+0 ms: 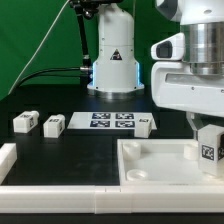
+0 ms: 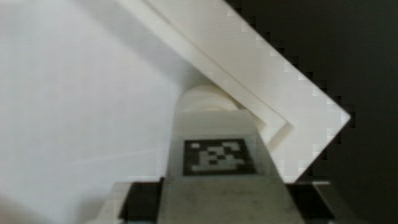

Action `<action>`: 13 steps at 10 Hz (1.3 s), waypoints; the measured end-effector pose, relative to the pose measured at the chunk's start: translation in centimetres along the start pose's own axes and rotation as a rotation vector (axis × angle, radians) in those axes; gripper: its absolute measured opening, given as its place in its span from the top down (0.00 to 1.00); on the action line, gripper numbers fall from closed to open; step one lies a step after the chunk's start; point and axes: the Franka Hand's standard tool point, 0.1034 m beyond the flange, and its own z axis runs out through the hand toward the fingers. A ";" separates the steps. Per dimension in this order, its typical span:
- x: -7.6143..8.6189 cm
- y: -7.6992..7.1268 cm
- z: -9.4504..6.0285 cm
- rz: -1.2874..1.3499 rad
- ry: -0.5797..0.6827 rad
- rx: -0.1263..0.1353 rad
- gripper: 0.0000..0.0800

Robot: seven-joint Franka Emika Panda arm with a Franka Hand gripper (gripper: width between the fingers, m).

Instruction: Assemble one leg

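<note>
My gripper (image 1: 206, 143) is shut on a leg (image 1: 208, 152), a small white block with a black-and-white tag facing the camera. It holds the leg upright at the right corner of the large white tray-like part (image 1: 140, 168), at its inner wall. In the wrist view the leg (image 2: 217, 140) runs out from between the dark fingers (image 2: 143, 200), and its far end meets the tray part's corner (image 2: 294, 112). Whether the leg's end is seated there is hidden. Three more legs lie on the black table: two at the exterior view's left (image 1: 24, 121) (image 1: 53, 125) and one near the middle (image 1: 145, 123).
The marker board (image 1: 110, 121) lies flat on the table behind the tray part, between the loose legs. The robot's white base (image 1: 112, 60) stands at the back. A white L-shaped rim (image 1: 8, 160) borders the table at the front left.
</note>
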 end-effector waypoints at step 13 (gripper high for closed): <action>1.2 0.5 0.2 -1.120 -0.003 -0.001 0.19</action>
